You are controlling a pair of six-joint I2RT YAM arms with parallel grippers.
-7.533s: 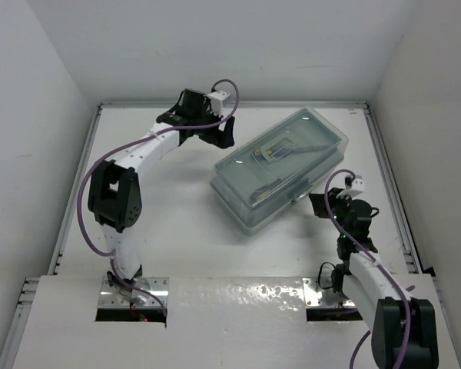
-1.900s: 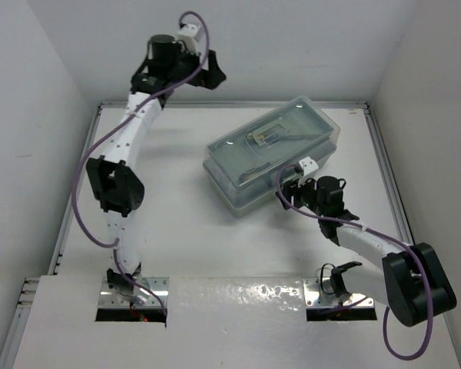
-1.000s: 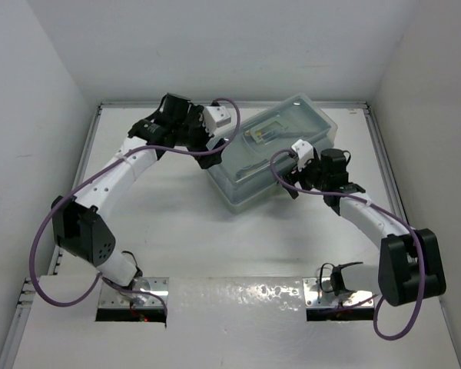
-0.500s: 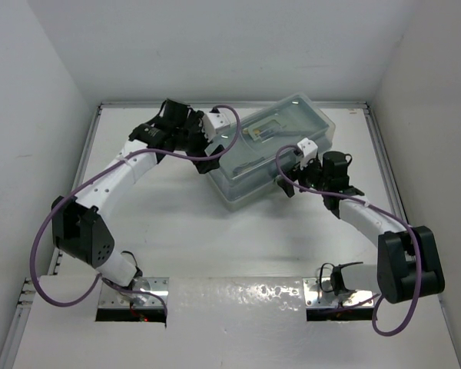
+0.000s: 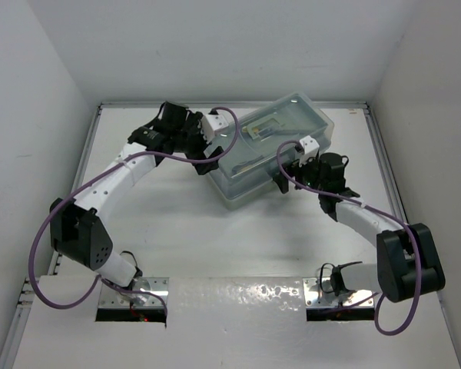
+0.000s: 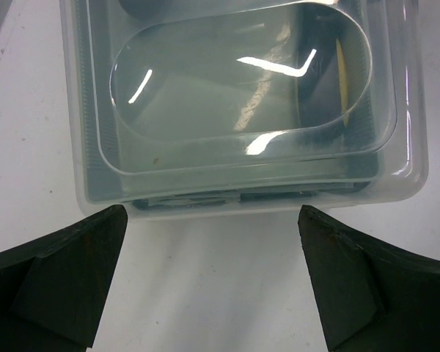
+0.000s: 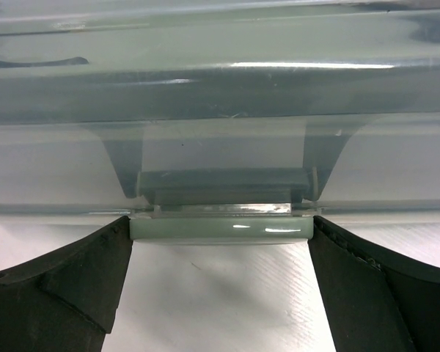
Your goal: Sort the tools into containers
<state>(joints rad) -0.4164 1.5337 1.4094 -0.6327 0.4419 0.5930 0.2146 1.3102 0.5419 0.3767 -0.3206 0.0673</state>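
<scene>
Sage-green plastic toolbox [image 5: 273,154] with a translucent lid, shut, sits at the far middle of the white table [image 5: 161,215]. Left gripper [image 6: 213,286] gapes wide just off its short end, holding nothing. The right gripper [image 7: 220,293] stands spread astride the pale green front latch [image 7: 221,229], gripping nothing.

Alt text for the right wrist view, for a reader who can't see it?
A pale green latch on the side of the translucent toolbox sits between the two black fingers of the right gripper, which stand wide apart, close to its ends. The toolbox fills the top; white table shows below.
</scene>
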